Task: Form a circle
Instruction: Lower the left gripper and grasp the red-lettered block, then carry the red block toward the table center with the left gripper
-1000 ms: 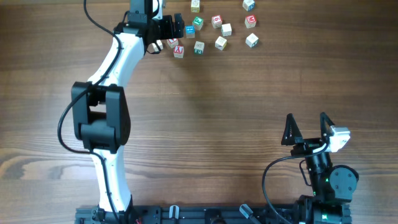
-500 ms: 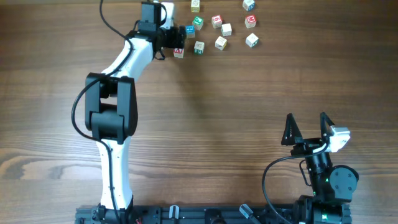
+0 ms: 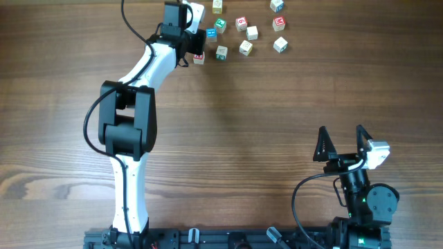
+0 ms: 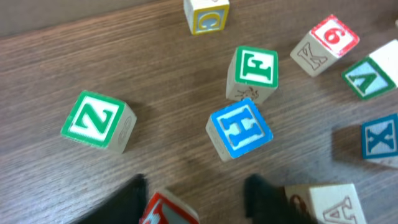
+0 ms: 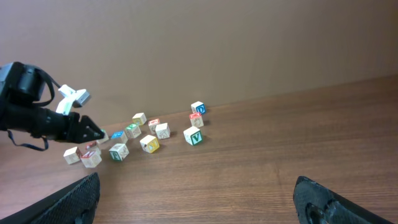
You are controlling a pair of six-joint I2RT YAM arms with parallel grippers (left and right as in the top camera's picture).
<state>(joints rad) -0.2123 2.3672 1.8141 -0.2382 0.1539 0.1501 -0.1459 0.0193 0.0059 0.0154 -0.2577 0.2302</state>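
- Position: left gripper [image 3: 196, 43] sits at the far edge of the wooden table [image 3: 263, 124], at the left end of the lettered cubes. From overhead its body covers its own fingertips and whatever lies under them.
- Left wrist view: two dark fingers [image 4: 132, 198], blurred and cut by the bottom edge, stand apart on either side of a red-printed cube [image 4: 168, 213]. Only the cube's top corner shows and its letter is unreadable. Bare wood shows between the cube and the finger at picture right, so the jaws are spread, not pinching.
- Pale A cube [image 4: 323, 202] lies just outside that same finger, with its lower part cut off.
- Circle group [image 5: 91, 159] is clearest from the right wrist: a tiny tight clump just below the left gripper's tips, its prints too small to read. Overhead, one cube with red print [image 3: 199, 59] shows just beside the gripper; the rest are hidden.
- Loose cubes [image 3: 252, 32] spread to the right of the clump. Readable up close are green Z [image 4: 99, 121], blue H [image 4: 239, 127] and green E [image 4: 254, 73]. Blue X [image 4: 379, 137] is cut by the frame edge.
- Right gripper [image 3: 340, 133] is at the near edge, well apart from all the cubes, with its fingers spread wide and nothing between them. Its own camera shows only the fingertips in the bottom corners.
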